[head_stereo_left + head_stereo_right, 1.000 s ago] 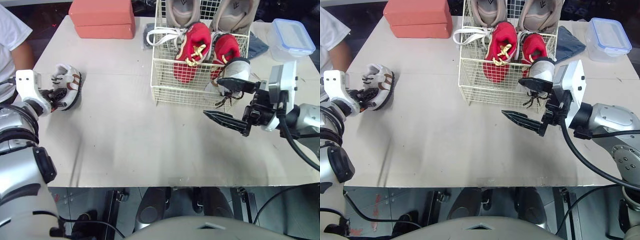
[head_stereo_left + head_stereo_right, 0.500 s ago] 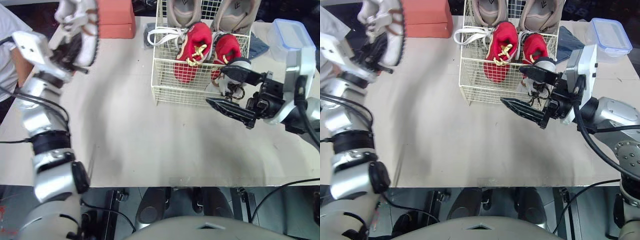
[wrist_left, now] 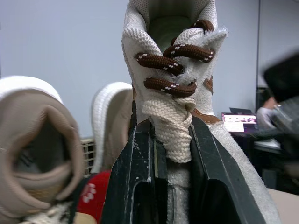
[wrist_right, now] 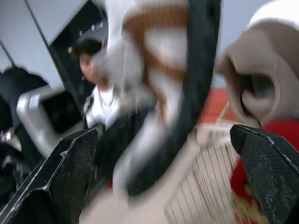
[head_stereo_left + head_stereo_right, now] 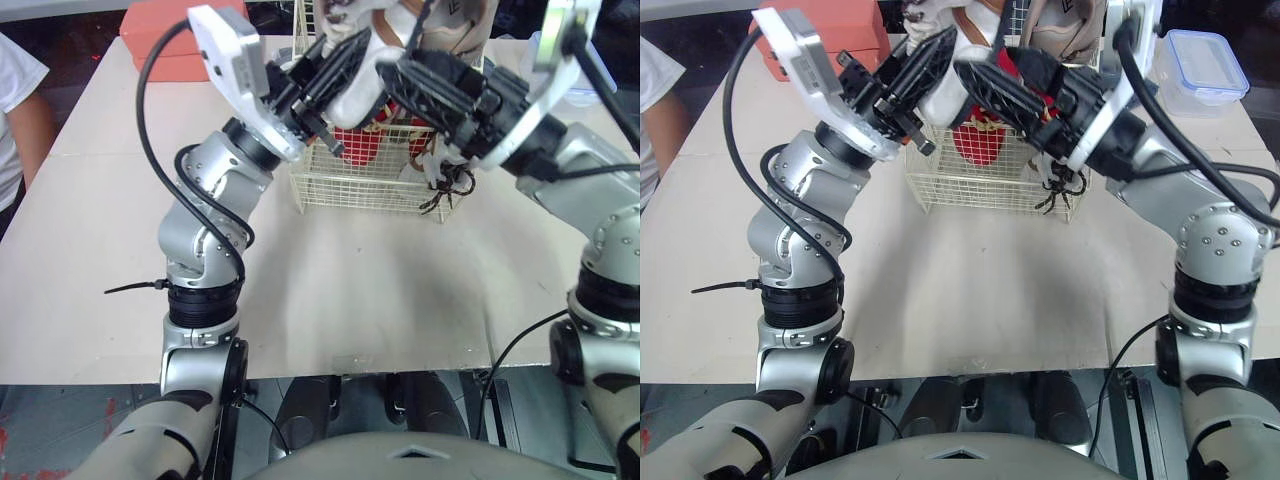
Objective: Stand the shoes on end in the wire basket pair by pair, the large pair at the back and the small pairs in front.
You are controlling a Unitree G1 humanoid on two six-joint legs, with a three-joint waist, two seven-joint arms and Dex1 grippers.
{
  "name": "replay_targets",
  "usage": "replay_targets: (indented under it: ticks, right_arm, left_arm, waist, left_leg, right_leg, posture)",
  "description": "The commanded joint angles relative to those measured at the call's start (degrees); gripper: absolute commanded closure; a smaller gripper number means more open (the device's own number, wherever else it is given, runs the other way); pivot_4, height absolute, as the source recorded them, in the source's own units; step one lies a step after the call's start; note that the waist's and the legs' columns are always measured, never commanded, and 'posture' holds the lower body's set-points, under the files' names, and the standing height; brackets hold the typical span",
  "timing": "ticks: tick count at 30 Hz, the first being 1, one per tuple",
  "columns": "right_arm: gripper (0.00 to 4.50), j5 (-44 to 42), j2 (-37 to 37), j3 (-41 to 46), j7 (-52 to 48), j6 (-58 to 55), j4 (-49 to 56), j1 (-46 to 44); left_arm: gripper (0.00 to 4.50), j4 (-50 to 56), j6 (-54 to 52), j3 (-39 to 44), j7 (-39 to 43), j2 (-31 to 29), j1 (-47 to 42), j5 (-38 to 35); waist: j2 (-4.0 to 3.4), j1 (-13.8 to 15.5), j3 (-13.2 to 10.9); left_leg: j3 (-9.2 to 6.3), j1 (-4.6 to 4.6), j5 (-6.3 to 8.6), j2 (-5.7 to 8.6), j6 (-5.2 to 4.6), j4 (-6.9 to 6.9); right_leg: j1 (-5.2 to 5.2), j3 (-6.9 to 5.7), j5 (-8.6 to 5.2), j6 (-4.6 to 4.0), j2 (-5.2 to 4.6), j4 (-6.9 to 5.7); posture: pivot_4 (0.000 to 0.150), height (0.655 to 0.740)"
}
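Above the white wire basket [image 5: 360, 185], left gripper [image 3: 170, 135] clamps the white brown-laced sneaker [image 3: 173, 56] by its tongue, likely light and floppy; right gripper [image 4: 163, 133] gapes wide.

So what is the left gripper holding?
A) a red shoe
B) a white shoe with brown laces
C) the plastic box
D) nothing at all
B: in the left wrist view, the left gripper is clamped on the laced front of a white shoe with brown laces.

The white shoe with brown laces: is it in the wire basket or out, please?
Out: the left claw holds the white shoe above the wire basket.
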State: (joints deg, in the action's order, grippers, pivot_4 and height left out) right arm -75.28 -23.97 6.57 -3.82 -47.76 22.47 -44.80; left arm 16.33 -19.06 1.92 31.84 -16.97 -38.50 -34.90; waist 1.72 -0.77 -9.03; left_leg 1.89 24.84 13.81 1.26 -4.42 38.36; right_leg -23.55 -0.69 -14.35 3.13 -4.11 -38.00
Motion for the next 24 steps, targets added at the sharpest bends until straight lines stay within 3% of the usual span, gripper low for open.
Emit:
replay_targets:
  ticks: [1,4,5,9,10,14,18,21,24]
  right_arm:
    - [0.53,-0.78,0.7,0.65,2.5,-0.07,0.83,-1.41]
    - [1.82,-0.7,0.89,0.81,3.27,-0.34,0.74,-1.47]
    - [2.44,-0.72,0.94,0.94,3.47,-0.28,0.75,-1.41]
    - [4.0,-0.38,0.67,1.32,3.44,-0.27,0.98,-1.1]
    - [4.27,-0.37,0.6,1.41,3.36,-0.26,1.05,-1.0]
    - [4.45,-0.53,-0.46,1.92,1.51,-0.54,1.61,-0.38]
    - [4.46,-0.43,-3.21,2.08,-5.66,-1.09,2.72,1.25]
    - [4.47,-0.1,-6.32,1.25,-12.94,-1.85,3.74,3.24]
    - [4.47,-0.2,-8.21,0.63,-17.95,-2.17,4.5,5.09]
  left_arm:
    - [4.25,2.19,0.98,-0.24,1.64,-0.36,-0.28,0.27]
    - [4.25,2.09,1.01,-0.69,3.22,-0.34,0.2,-0.11]
    - [4.25,1.94,1.16,-0.7,3.46,-0.3,0.44,0.06]
    - [4.25,1.56,0.93,0.06,4.86,-0.33,1.17,-1.03]
    - [3.75,2.02,-0.37,0.35,6.61,-0.81,1.67,-3.23]
    - [2.01,1.37,-3.5,2.17,11.47,-5.22,2.11,-6.43]
    - [0.31,-3.58,-16.34,9.02,20.64,-14.5,-0.63,-20.95]
    - [0.29,-8.56,-22.9,10.85,26.62,-20.38,-3.95,-26.06]
    - [0.29,-12.36,-27.33,11.23,30.9,-22.53,-7.06,-29.21]
  waist:
    - [0.0,0.23,0.0]
    - [0.0,0.25,0.0]
    - [0.0,0.21,0.0]
    - [-0.02,0.01,-0.01]
    - [-0.02,-0.02,-0.01]
    - [-0.07,-0.07,-0.03]
    - [-0.09,-0.07,-0.05]
    - [-0.12,-0.11,-0.07]
    - [-0.12,0.09,-0.07]
  left_leg:
    - [0.0,0.02,0.0,0.02,0.0,0.0]
    - [0.0,0.03,0.0,0.05,-0.01,0.03]
    - [0.0,0.03,0.0,0.05,-0.01,0.03]
    - [0.0,0.02,0.0,0.03,-0.01,0.0]
    - [0.0,0.01,0.0,0.02,-0.01,0.0]
    - [0.0,0.0,0.0,-0.01,-0.01,-0.01]
    - [0.01,0.01,0.0,0.0,-0.01,0.0]
    - [0.0,-0.02,0.0,-0.01,-0.01,-0.01]
    - [0.0,-0.01,0.01,0.03,-0.03,0.01]
  right_leg:
    - [0.0,-0.02,0.0,0.0,0.0,0.01]
    - [0.01,-0.03,0.0,0.0,-0.01,0.01]
    - [0.01,-0.03,0.0,0.0,0.0,0.01]
    - [0.0,-0.04,0.0,0.0,0.04,0.0]
    - [0.0,-0.04,0.0,0.0,0.04,0.0]
    - [0.0,-0.05,0.0,0.0,0.07,0.0]
    - [0.0,-0.1,-0.01,0.0,0.08,0.02]
    - [0.0,-0.19,-0.02,0.01,0.12,0.03]
    - [0.03,-0.22,-0.02,0.02,0.1,0.05]
  posture:
    - [0.15,0.74]
    - [0.15,0.74]
    - [0.15,0.74]
    - [0.15,0.74]
    - [0.15,0.74]
    - [0.15,0.74]
    - [0.15,0.74]
    - [0.15,0.74]
    - [0.15,0.74]
